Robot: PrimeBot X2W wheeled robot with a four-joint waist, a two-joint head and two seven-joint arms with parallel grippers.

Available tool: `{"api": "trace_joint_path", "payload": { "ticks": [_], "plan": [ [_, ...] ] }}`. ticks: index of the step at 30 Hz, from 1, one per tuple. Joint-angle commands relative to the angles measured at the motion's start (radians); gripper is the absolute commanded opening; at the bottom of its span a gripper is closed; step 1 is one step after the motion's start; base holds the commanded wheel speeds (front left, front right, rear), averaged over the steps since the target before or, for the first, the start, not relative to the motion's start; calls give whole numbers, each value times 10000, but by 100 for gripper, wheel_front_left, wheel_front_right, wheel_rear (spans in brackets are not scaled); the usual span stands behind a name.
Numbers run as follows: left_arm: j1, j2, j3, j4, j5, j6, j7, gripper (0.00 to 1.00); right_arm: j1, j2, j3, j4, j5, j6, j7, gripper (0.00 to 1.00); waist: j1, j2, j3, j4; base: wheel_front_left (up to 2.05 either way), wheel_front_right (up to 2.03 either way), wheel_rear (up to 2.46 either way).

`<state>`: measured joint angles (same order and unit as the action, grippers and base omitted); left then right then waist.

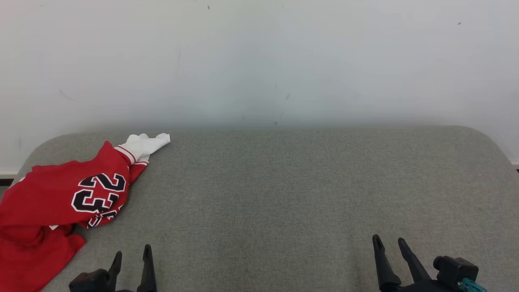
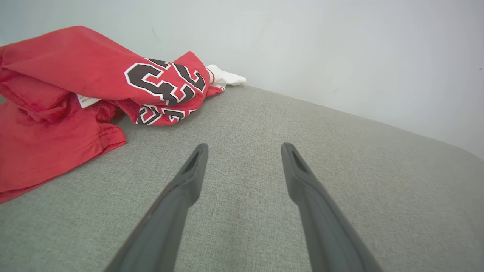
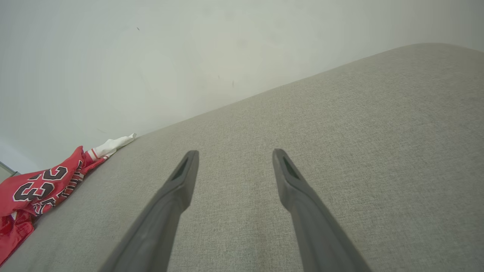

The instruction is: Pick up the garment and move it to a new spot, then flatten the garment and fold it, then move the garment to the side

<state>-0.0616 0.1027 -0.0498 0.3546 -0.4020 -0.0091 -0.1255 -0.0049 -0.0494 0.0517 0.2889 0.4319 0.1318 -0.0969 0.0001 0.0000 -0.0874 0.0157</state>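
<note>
Crumpled red jersey point(image 1: 61, 194), black numerals, white cuff, heaped at far left of grey fabric surface point(image 1: 284, 194); likely light, limp, pinch a raised fold; left gripper point(image 1: 133, 253) and right gripper point(image 1: 390, 240) spread wide, empty

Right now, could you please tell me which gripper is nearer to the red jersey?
Left. The left gripper is open just to the right of the red jersey; the right gripper, also open, is far off on the opposite side.

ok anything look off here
The red jersey lies bunched and folded over itself at the left edge of the grey surface, a white part sticking out toward the wall. Nothing else stands out.
</note>
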Motion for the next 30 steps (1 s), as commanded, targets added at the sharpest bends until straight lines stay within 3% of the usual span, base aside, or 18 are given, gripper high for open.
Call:
{"api": "trace_joint_path", "payload": {
  "ticks": [1,30],
  "plan": [
    [-6,79,-61,-29,265,22,-117,100,12,-9,-12,-111,-229,-13,-11,100,-1,0,-12,10,0,0,0],
    [256,-127,-989,220,2265,483,-981,100,305,-11,-32,-133,-2628,-18,-98,100,-1,0,-370,20,0,0,0]
  ]
}}
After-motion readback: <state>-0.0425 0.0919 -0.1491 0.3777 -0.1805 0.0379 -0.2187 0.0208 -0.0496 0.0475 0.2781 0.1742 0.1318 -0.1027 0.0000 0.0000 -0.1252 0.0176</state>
